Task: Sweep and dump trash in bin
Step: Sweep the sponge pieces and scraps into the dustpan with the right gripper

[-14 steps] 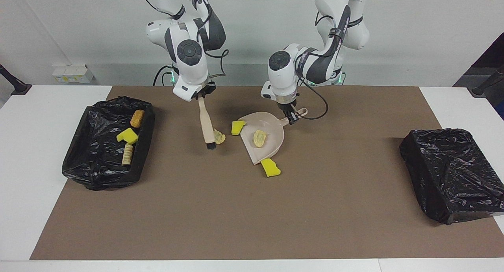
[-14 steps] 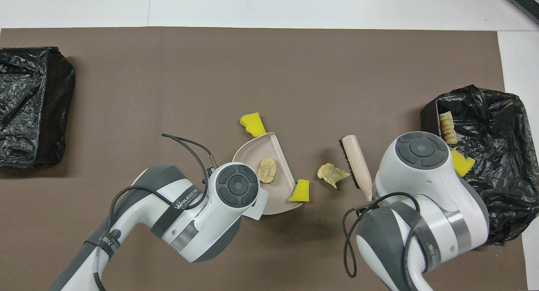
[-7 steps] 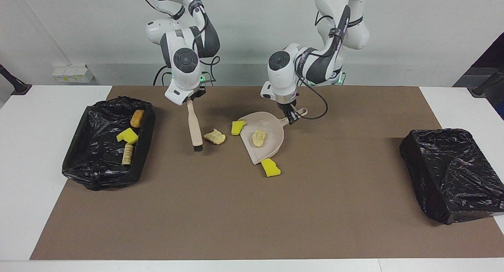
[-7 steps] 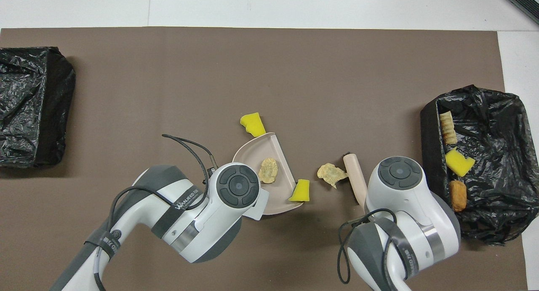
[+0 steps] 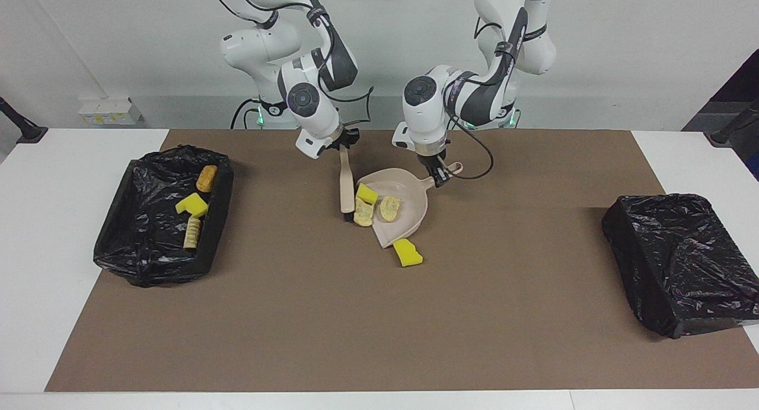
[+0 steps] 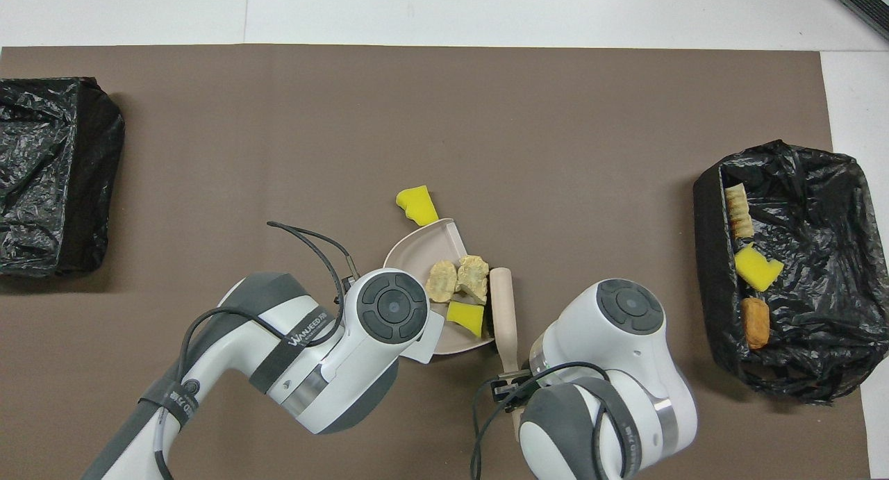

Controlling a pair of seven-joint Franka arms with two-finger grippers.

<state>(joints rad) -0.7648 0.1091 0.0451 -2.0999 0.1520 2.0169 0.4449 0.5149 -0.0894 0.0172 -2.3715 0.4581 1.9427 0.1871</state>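
The bin [image 5: 160, 217] lined with black plastic is sitting near the counter's [image 5: 53, 267] edge at the right arm's end, holding three scraps of trash: an orange-brown piece [image 5: 206, 178], a yellow sponge chunk [image 5: 191, 205] and a tan ridged piece [image 5: 191, 232]; toward the middle of the counter, the right end effector [image 5: 343, 144] is gripping the handle of the brush [image 5: 346, 187], fingers clamped on it, with the bristle end resting against the open mouth of the dustpan [image 5: 409, 205]; a yellow sponge chunk [image 5: 366, 193] and a tan piece [image 5: 363, 212] are lying at the pan's mouth beside the brush, and another tan piece [image 5: 389, 208] is lying inside the pan; a fourth scrap, a yellow sponge chunk [image 5: 407, 253], is lying on the brown mat [image 5: 379, 315] just outside the pan's corner, farther from the robots; the left end effector [image 5: 440, 177] is holding the dustpan by its handle; a second black-wrapped bin [image 5: 682, 261] is sitting near the counter's edge at the left arm's end.
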